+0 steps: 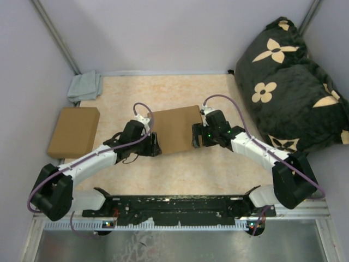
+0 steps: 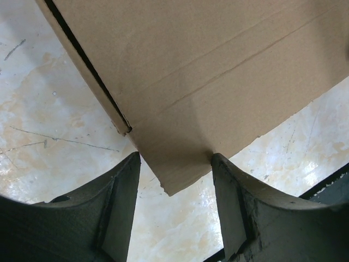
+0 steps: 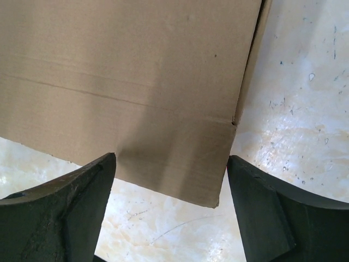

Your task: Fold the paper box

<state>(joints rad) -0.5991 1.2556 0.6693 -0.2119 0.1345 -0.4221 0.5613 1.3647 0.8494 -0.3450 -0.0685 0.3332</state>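
Your step looks like raising the two near corner flaps of the paper box [image 1: 173, 128]. Work both arms together, easing each flap up along its crease at the same pace, and watch that the card does not skid across the table [image 1: 218, 169]. The box lies in the middle of the table, directly between your arms. Your left gripper [image 2: 174, 158] has its jaws spread, straddling the near-left tab, whose edges sit right against the fingertips. Your right gripper [image 3: 172, 159] is likewise spread around the near-right flap. Neither appears to pinch the card through its thickness.
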